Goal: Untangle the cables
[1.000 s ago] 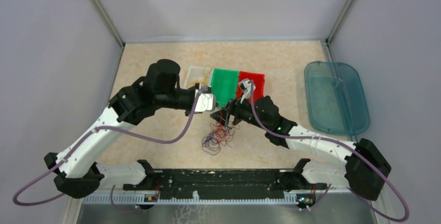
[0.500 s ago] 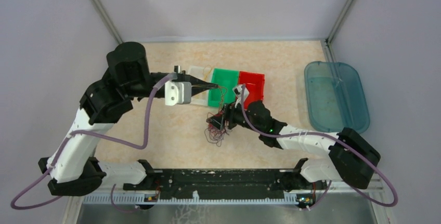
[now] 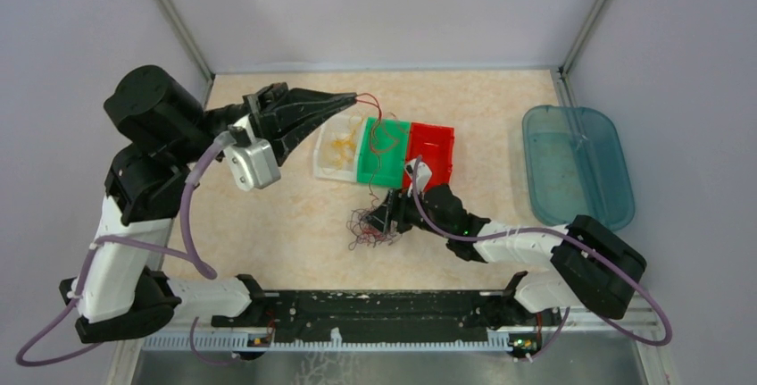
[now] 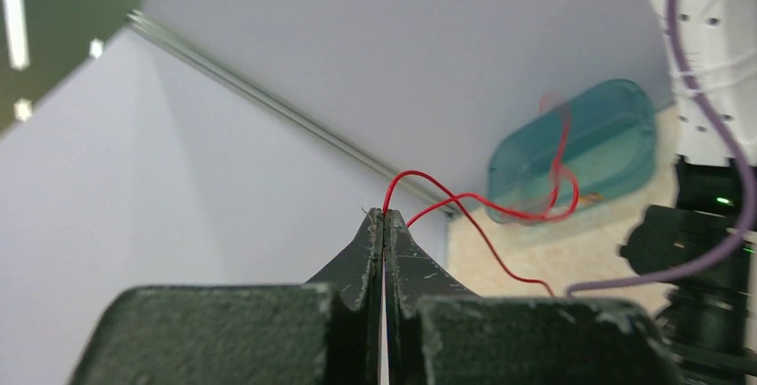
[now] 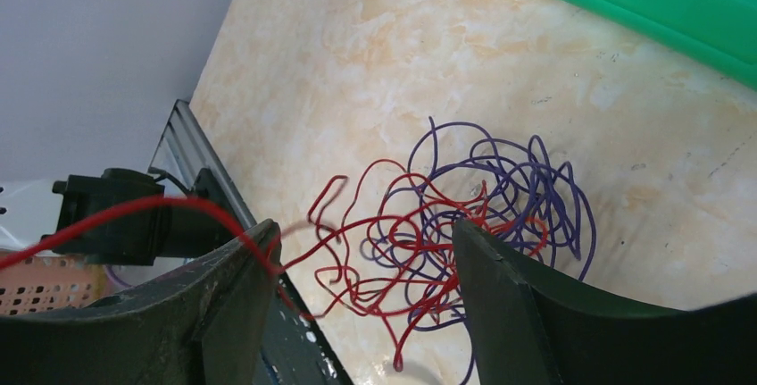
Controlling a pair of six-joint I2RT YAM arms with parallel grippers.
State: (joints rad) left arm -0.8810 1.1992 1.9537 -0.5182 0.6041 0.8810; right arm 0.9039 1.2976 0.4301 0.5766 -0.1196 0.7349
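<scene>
My left gripper (image 3: 355,96) is raised over the far left of the table and shut on a red cable (image 3: 381,113) partway along. That cable hangs in loops across the green bin (image 3: 368,174) down to a tangle of red and dark purple cables (image 3: 368,227) on the table. In the left wrist view the jaws (image 4: 385,213) pinch the red cable (image 4: 464,197) at their tip. My right gripper (image 3: 386,215) stands open low over the tangle, whose loops (image 5: 446,224) lie between and beyond its fingers (image 5: 366,224). One red strand crosses the left finger (image 5: 228,296).
A white bin (image 3: 323,162) holding a yellow-orange cable (image 3: 339,146), the green bin and a red bin (image 3: 437,144) stand side by side at mid-table. A teal tray (image 3: 576,166) lies at the right. The arms' base rail (image 3: 375,309) runs along the near edge.
My left arm has lifted and turned, drawing the red cable out of the tangle. My right gripper has come down lower, over the tangle, its jaws a little narrower.
</scene>
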